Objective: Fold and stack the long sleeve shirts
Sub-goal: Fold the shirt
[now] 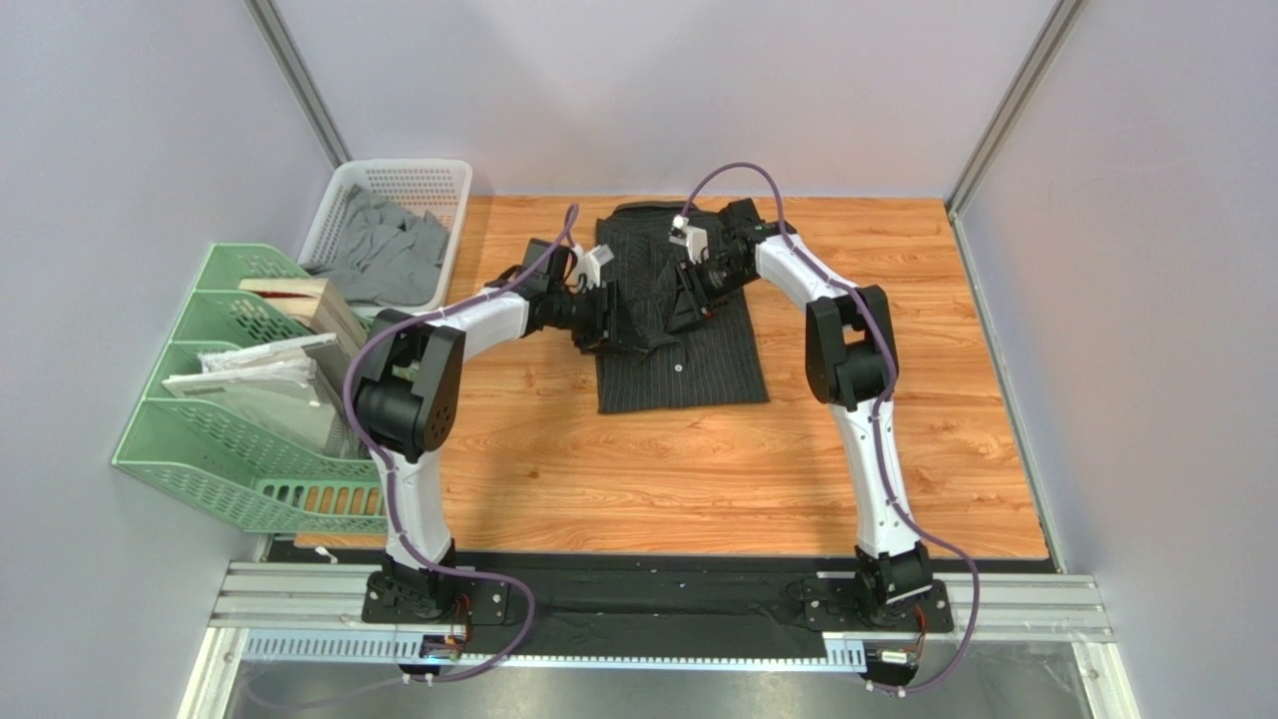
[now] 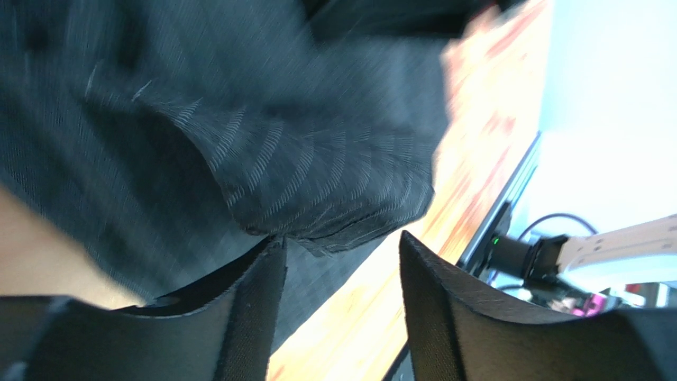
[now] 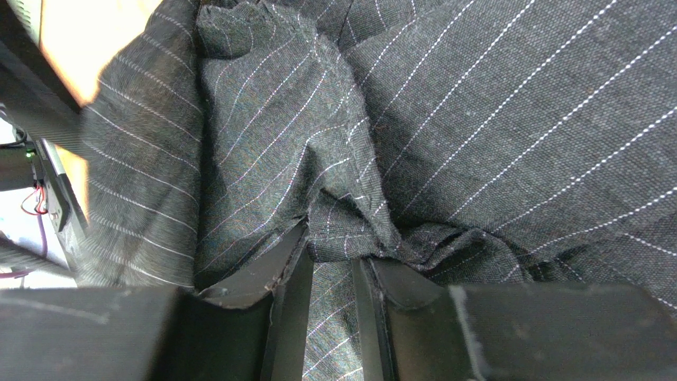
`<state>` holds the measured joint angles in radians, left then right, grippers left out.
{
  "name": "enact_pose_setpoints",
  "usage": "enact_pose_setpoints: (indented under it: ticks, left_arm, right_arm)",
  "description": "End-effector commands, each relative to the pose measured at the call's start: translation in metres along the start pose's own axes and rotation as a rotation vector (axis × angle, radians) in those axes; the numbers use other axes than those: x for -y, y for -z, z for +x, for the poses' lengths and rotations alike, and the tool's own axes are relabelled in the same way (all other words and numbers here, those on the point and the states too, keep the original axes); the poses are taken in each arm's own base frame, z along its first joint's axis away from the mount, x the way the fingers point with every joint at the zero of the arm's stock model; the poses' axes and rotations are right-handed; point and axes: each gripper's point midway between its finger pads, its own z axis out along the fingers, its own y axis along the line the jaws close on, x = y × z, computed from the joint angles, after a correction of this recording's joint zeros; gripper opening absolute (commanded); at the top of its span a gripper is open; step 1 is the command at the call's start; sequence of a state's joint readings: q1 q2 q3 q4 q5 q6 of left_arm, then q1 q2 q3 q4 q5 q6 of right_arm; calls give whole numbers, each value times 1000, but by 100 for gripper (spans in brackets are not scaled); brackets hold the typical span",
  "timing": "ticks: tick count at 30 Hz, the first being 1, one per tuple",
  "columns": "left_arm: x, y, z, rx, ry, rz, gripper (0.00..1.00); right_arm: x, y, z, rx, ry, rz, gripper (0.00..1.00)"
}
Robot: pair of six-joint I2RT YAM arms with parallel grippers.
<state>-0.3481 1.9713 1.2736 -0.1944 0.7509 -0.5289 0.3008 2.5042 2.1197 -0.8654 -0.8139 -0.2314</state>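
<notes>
We see one dark shirt (image 1: pixel 683 360) with thin pale stripes; it lies in the middle of the wooden table (image 1: pixel 900 450), toward the far side. It makes a broad shape, only a little longer than wide; its top part is bunched up where the two arms meet. We think the step now is folding that top part over; the fold is not done yet.

The left claw (image 2: pixel 342 242) has its two fingers apart; a floppy corner of the shirt hangs right at the tip of one finger (image 2: pixel 258 294), but nothing is squeezed between them. That picture is blurry, so we cannot say more. The right claw (image 3: pixel 334 258) has its fingers almost together; the wrinkles in the cloth all run to the tips, so we think it is pinching a bit of the shirt.

What could go wrong? Only one claw has the cloth; if it pulls alone, the shirt could turn or slide on the smooth table, and the fold would come out crooked. The pinch looks small, so the cloth could slip out halfway; it might also catch more than one layer, and then the neat bottom part would get dragged along. The left claw could close on air, because the corner sits only at the edge of its gap.

A white basket (image 1: pixel 393 187) with grey clothes (image 1: pixel 383 255) sits at the far left, by a green rack (image 1: pixel 225 435).
</notes>
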Motion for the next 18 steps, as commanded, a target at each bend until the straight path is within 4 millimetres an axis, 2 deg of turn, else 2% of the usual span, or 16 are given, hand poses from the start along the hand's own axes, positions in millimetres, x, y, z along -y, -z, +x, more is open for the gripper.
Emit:
enact_pose_setpoints:
  ticks: [1, 4, 8, 10, 13, 14, 16, 18]
  left_arm:
    - [40, 0, -52, 112, -110, 98, 59]
    - [39, -10, -71, 135, -124, 103, 58]
    - [32, -21, -94, 180, -157, 87, 58]
    - [26, -24, -109, 204, -197, 64, 58]
    - [28, -12, -130, 255, -279, 33, 59]
    - [36, -1, -138, 277, -312, 26, 60]
    - [29, 14, -140, 279, -320, -19, 62]
    - [31, 29, -124, 252, -294, -22, 64]
  right_arm:
    - [-10, 8, -18, 43, 48, 12, 32]
    - [-13, 19, -28, 68, 65, 21, 35]
    - [-7, 52, -49, 130, 93, 96, 47]
    - [8, 73, -56, 157, 98, 167, 50]
    - [25, 102, -60, 168, 148, 266, 54]
    - [28, 108, -59, 164, 162, 283, 54]
    - [27, 124, -56, 144, 189, 317, 57]
    - [16, 137, -54, 142, 207, 305, 57]
